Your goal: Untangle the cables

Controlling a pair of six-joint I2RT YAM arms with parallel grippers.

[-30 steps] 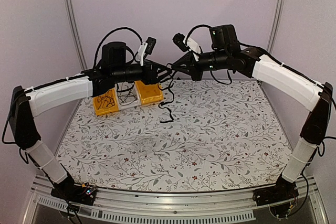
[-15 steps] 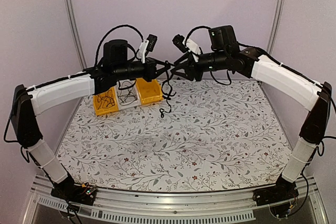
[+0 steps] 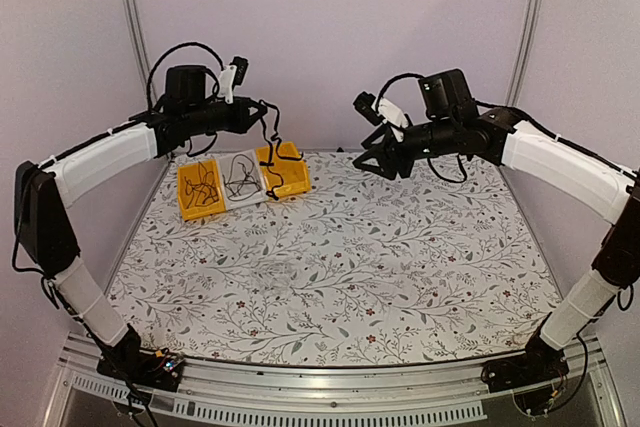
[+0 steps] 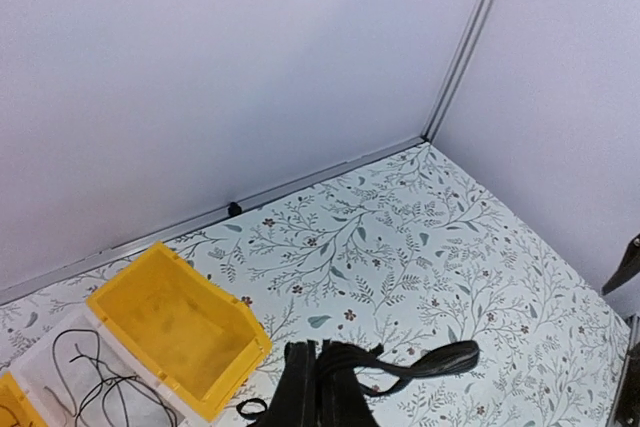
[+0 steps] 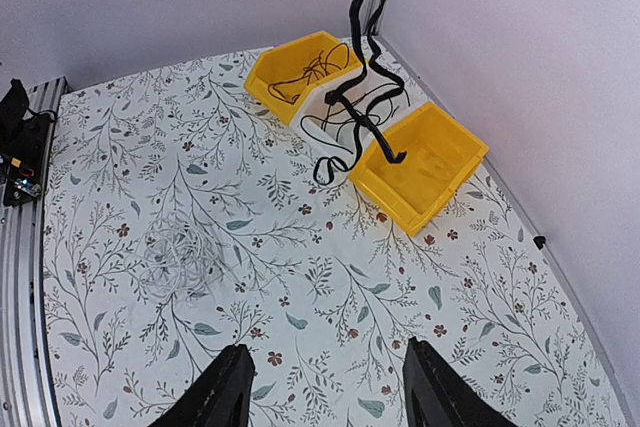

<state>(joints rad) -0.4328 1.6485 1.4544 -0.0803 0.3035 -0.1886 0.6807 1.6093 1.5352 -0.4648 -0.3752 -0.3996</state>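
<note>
The left hand (image 3: 255, 112) is pinching a black cable (image 5: 351, 22) up high. It dangles down, maybe touching the yellow bin (image 3: 295, 185). The right hand (image 5: 330, 397) is spread apart.

The cloth-covered table (image 3: 400, 247) was off-white, printed all over with grey-green leafy sprigs and small red-brown flowers. The left plastic bin (image 3: 184, 209) and the right plastic bin (image 3: 296, 183) were bright yellow; the shallow plastic tray (image 3: 251, 197) between them was white. The tangled thin cords (image 3: 203, 184) in the left bin were black against the yellow, and the thin dangling cable (image 5: 352, 27) was black too. The left arm (image 3: 105, 159) and the right arm (image 3: 560, 162) wore white shells over black joints. The smooth walls (image 3: 320, 27) were pale lilac, the metal rail (image 3: 330, 387) silver.
</note>
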